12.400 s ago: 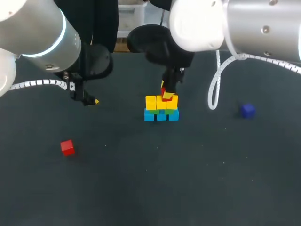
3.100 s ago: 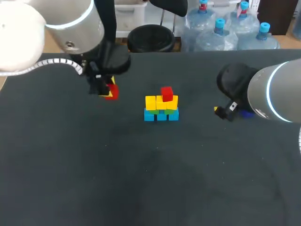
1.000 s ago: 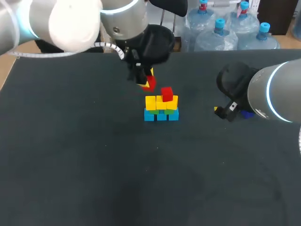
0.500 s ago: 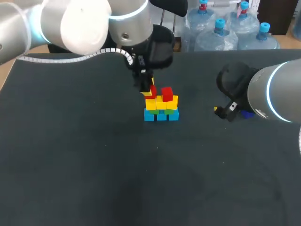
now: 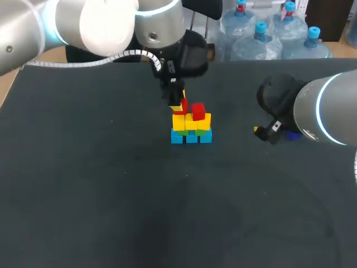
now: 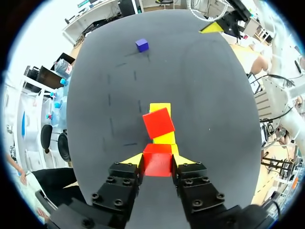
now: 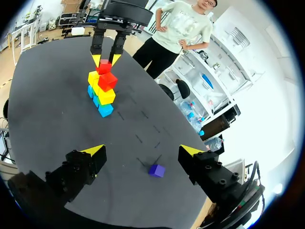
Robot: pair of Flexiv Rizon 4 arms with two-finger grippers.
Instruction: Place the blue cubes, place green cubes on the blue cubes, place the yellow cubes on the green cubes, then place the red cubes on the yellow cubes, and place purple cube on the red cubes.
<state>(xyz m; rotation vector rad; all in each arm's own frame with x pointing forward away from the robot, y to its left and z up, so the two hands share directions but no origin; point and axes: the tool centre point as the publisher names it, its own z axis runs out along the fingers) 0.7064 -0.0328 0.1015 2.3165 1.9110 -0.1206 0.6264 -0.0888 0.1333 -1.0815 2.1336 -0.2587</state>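
The stack stands mid-table: a row of blue cubes, green cubes, and yellow cubes on top. One red cube rests tilted on the yellow row's right half. My left gripper is shut on a second red cube, holding it just over the yellow row's left half, beside the placed red cube. The purple cube lies on the table at the far right, ahead of my open right gripper, which holds nothing. In the head view the right arm half hides the purple cube.
The black table is bare in front of the stack and on its left. My right arm hangs low over the right side, near the purple cube. In the right wrist view the stack stands far ahead, under my left gripper.
My left gripper picked the red cube up off the table and carried it to just above the stack's left half. The right arm has risen, moved off to the right and opened its gripper.
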